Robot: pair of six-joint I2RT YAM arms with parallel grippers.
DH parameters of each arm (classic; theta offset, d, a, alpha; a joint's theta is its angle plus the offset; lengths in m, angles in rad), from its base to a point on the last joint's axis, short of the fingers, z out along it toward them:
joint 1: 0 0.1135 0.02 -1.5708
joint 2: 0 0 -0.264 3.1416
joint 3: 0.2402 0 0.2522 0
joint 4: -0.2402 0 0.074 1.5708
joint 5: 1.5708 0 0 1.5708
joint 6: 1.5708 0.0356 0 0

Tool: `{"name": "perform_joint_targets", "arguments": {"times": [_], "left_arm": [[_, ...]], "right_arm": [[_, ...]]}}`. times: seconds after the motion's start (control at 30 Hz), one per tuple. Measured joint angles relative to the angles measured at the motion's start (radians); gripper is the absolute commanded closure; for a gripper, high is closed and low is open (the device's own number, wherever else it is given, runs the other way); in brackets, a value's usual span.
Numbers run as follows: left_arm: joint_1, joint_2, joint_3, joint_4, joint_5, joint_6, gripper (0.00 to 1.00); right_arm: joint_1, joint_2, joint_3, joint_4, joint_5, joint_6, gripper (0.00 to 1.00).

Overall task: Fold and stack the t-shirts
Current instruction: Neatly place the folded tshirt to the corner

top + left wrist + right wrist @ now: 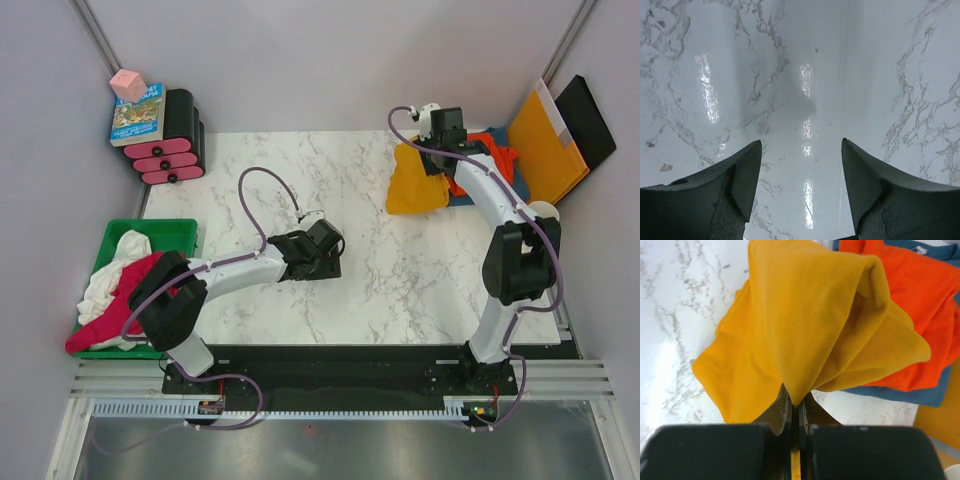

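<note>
Top view: the right gripper (436, 165) is hanging over the far right of the surface (400, 290), pinching the mustard-yellow t-shirt (415, 190), which is drooping against the red-orange t-shirt (495, 155) and the dark blue t-shirt (470, 197). The left gripper (322, 252) is waiting mid-surface, well apart from any cloth. The white t-shirt (112, 272) and the magenta t-shirt (105, 320) are lying in the green bin (160, 232).

Left wrist: the left gripper (801, 145) is standing with its jaws apart over bare marble, holding nothing.

Right wrist: the right gripper (795, 402) is clamping a bunched peak of the mustard-yellow t-shirt (805, 325). The shirt's lower folds are overlapping the red-orange t-shirt (910, 290), which is lying on the dark blue t-shirt (920, 392).

This looks like carrying the crumpled shirt out to be spread. Doing it well probably means lifting until the trailing folds are clearing the red-orange cloth, moving toward the open middle, and having the left gripper take a second edge so the shirt is lying flat before any fold.
</note>
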Motion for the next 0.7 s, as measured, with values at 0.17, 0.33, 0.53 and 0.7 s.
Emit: {"name": "perform_joint_targets", "arguments": {"times": [0.17, 0.33, 0.53, 0.7], "left_arm": [[-0.032, 0.0, -0.005, -0.007, -0.016, -0.031, 0.29], [-0.063, 0.004, -0.005, -0.008, -0.022, -0.058, 0.29], [-0.088, 0.044, -0.005, -0.018, -0.023, -0.091, 0.29], [-0.101, 0.064, -0.005, -0.025, -0.023, -0.112, 0.29]], "right_arm": [[-0.015, 0.107, 0.11, -0.006, 0.043, -0.066, 1.0], [-0.02, 0.204, 0.214, -0.012, 0.086, -0.143, 1.0], [-0.033, 0.296, 0.34, -0.018, 0.126, -0.217, 1.0], [-0.068, 0.322, 0.39, -0.021, 0.145, -0.257, 1.0]]}}
